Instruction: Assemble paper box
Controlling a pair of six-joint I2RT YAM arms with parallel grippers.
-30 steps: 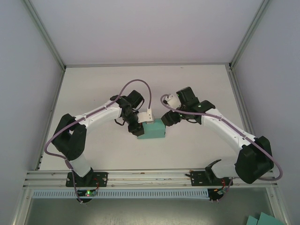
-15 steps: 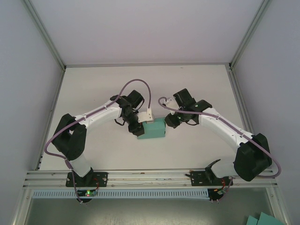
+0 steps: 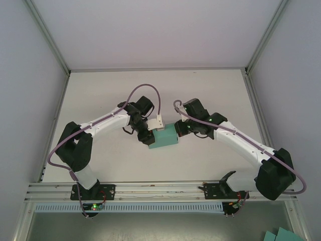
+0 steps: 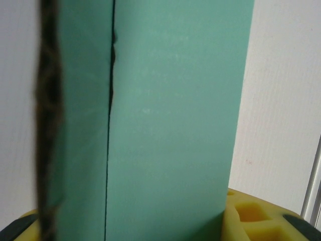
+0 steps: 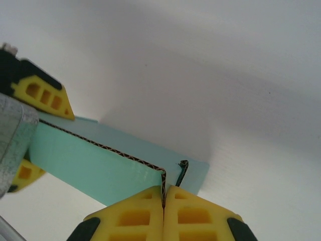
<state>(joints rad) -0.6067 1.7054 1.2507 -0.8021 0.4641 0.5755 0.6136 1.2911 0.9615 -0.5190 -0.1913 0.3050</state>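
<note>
The paper box (image 3: 164, 137) is a small teal-green block lying mid-table between the two arms. My left gripper (image 3: 150, 138) is shut across the box's left end. In the left wrist view the teal card (image 4: 170, 125) runs straight up from between the yellow pads (image 4: 248, 217), with a dark seam down its left part. My right gripper (image 3: 178, 129) is at the box's right end. Its yellow fingers (image 5: 135, 216) are pressed together on a thin corrugated wall edge (image 5: 163, 183) of the box (image 5: 95, 165). The left gripper's yellow fingers (image 5: 42, 94) show at the box's far end.
The white table (image 3: 210, 95) is walled by grey panels and aluminium rails (image 3: 150, 188) along the near edge. Purple cables (image 3: 145, 90) loop over both wrists. More teal card pieces (image 3: 281, 235) lie outside the frame at the bottom right.
The right arm has barely moved, but its gripper has turned a little and closed on the box's right end. The box has shifted slightly. The left arm has stayed put.
</note>
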